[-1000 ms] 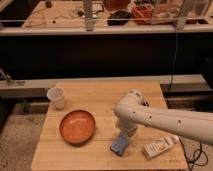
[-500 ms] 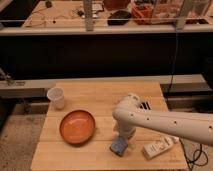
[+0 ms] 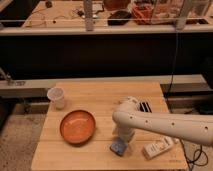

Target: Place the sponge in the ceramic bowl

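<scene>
My gripper [image 3: 123, 140] is right at the sponge [image 3: 118, 147] on the tabletop [image 3: 100, 97]. I cannot tell whether it grasps. The ceramic bowl [image 3: 77, 126] sits near.

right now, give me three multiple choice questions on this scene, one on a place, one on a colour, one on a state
1. Where is the sponge?
a) on the table beside the ceramic bowl, under the claw
b) in the bowl
c) held up in the air

2. What colour is the bowl?
a) white
b) green
c) orange-brown

3. The bowl is:
a) upside down
b) empty
c) broken in two

Answers: 1a, it lies on the table below the claw; 2c, its glaze is orange-brown; 3b, nothing lies inside it.
</scene>
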Robot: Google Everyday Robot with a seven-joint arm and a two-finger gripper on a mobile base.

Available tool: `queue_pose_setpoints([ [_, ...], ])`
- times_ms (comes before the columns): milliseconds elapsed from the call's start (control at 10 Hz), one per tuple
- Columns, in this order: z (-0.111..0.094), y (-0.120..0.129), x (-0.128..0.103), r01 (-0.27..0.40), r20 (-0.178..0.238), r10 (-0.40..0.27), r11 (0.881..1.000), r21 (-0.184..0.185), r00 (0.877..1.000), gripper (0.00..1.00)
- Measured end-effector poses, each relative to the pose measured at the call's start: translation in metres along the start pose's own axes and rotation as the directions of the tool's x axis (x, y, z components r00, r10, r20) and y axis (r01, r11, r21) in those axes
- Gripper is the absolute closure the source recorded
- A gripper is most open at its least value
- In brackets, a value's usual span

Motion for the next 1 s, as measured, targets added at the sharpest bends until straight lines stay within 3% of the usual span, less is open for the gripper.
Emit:
queue_pose_setpoints([
  [300,0.011,0.001,-0.003,0.024,0.011,-0.024,1.000,0.002,1.000,0.20],
  [400,0.014,0.001,-0.003,0.027,0.011,-0.027,1.000,0.001,1.000,0.25],
  [1000,0.019,0.001,-0.003,0.033,0.011,-0.033,0.999,0.003,0.999,0.86],
])
